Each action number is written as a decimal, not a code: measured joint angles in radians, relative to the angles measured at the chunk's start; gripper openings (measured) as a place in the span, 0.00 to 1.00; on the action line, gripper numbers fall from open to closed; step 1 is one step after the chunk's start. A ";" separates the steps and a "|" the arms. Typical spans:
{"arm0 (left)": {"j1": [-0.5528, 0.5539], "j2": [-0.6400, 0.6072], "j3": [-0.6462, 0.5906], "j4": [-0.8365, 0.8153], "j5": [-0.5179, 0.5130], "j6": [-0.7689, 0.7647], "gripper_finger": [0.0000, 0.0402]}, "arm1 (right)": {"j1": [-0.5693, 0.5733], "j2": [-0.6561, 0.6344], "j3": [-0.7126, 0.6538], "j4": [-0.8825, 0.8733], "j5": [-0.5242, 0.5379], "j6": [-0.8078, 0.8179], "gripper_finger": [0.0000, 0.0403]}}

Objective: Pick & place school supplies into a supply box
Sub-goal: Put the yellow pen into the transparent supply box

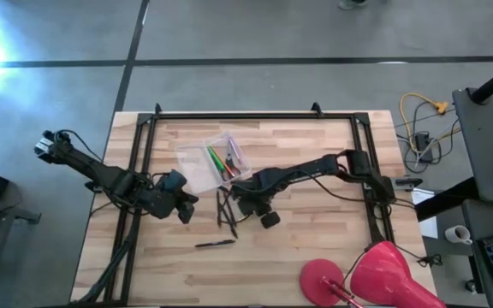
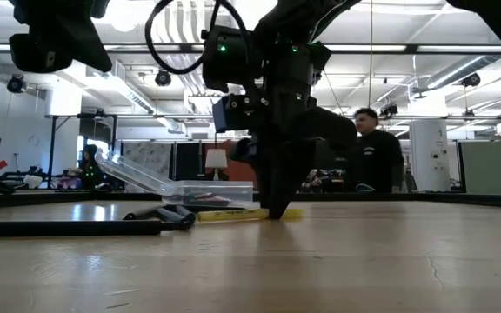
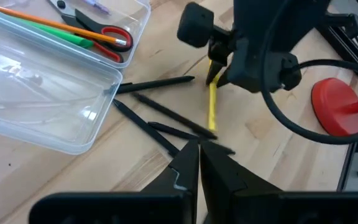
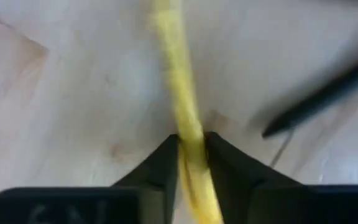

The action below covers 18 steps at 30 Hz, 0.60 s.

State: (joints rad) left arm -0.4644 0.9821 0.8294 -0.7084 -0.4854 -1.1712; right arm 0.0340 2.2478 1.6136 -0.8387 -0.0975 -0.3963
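Note:
The clear supply box (image 1: 212,162) lies open on the table and holds a green pen (image 3: 55,31), an orange pencil (image 3: 36,17) and the red-handled scissors (image 3: 104,34). Several black pens (image 3: 160,121) lie crossed on the wood beside it, and one more black pen (image 1: 215,244) lies nearer the table's near edge. My right gripper (image 4: 191,140) is down at the table, shut on a yellow pencil (image 3: 211,106). My left gripper (image 3: 197,146) is shut and holds nothing. It hovers left of the black pens, above the table. My right gripper pinches the yellow pencil near one end (image 4: 188,127) between its two fingers. The fingers come from above, pointing down, and lie across the pencil. The pencil lies flat on the table (image 2: 250,213), its long part reaching out ahead of the fingers.
A red dome-shaped lamp (image 1: 375,274) lies at the table's near right corner. A black frame (image 1: 144,137) runs along the table's left, far and right sides. Yellow-tipped cables (image 1: 426,115) lie off the table to the right. People show in the room behind (image 2: 377,152).

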 joint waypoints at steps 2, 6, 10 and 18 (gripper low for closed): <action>0.000 0.000 0.000 -0.001 0.000 0.004 0.00 | -0.002 -0.001 -0.001 -0.019 0.005 0.047 0.10; 0.000 0.000 0.000 -0.002 0.000 0.010 0.00 | -0.009 -0.012 -0.003 -0.130 -0.054 0.152 0.06; 0.000 0.000 -0.001 -0.010 0.000 0.010 0.00 | -0.023 -0.066 -0.018 -0.160 -0.211 0.296 0.06; 0.000 0.000 -0.001 -0.014 0.000 0.046 0.00 | -0.138 -0.251 -0.044 0.156 -0.285 0.783 0.05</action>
State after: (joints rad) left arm -0.4648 0.9821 0.8288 -0.7223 -0.4854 -1.1256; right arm -0.1038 1.9966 1.5697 -0.6825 -0.3821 0.3868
